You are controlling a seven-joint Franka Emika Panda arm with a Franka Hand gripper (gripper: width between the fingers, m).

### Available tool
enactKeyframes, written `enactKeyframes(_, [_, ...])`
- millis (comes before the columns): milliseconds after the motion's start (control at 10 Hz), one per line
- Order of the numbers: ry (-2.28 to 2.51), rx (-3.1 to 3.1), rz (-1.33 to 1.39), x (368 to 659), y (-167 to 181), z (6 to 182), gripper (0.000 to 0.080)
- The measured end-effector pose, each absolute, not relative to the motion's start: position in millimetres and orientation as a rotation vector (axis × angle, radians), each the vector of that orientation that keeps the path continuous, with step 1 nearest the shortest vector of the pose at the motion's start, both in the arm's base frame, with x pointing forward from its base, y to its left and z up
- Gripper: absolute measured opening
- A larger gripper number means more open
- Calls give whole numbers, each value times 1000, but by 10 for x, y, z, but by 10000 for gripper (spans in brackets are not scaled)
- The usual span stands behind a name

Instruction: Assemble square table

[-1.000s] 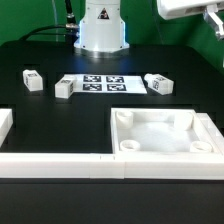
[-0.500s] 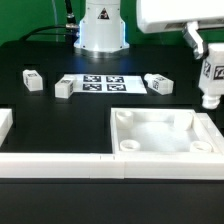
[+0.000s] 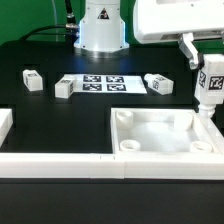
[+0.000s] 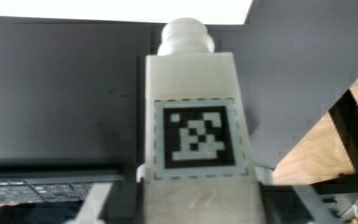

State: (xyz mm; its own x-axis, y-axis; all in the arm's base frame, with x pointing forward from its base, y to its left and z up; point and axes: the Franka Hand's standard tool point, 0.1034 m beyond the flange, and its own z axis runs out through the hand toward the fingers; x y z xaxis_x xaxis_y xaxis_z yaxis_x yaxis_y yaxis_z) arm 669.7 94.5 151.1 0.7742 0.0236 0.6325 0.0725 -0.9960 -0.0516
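Observation:
The white square tabletop [image 3: 165, 135] lies at the exterior view's lower right, rim up, with round corner sockets. My gripper [image 3: 208, 85] is at the right edge, shut on a white tagged leg [image 3: 209, 95] that hangs upright over the tabletop's near right socket, its lower end still well above it. In the wrist view the leg [image 4: 197, 110] fills the middle, tag facing the camera, with the light grey fingers [image 4: 105, 200] on either side of it. Three loose legs lie on the table: one at the left [image 3: 32, 80], one beside it [image 3: 65, 88], one at the right [image 3: 160, 84].
The marker board [image 3: 103, 83] lies between the loose legs. Long white border bars [image 3: 55, 162] run along the front, with a short one at the left edge [image 3: 5, 125]. The robot base [image 3: 102, 28] stands behind.
My gripper has come in from the upper right with the leg and moved down towards the tabletop's near right socket. The loose legs and tabletop have not moved.

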Motion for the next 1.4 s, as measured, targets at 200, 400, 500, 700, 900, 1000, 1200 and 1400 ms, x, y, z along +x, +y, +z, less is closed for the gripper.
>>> enactKeyframes(200, [-82,-2898,-1014,6720,933,1417,291])
enactKeyframes(400, [-86,-2908,-981,6688,976,1237,291])
enactKeyframes(500, [-88,-2910,-974,6687,987,1188,291])
enactKeyframes(700, [-93,-2914,-959,6665,1009,1119,291])
enactKeyframes(900, [-92,-2920,-947,6656,997,1056,291])
enactKeyframes(1000, [-93,-2919,-949,6660,1003,1036,291])
enactKeyframes(1200, [-98,-2920,-944,6643,1036,941,291])
enactKeyframes(1400, [-86,-2924,-937,6621,1029,855,291])
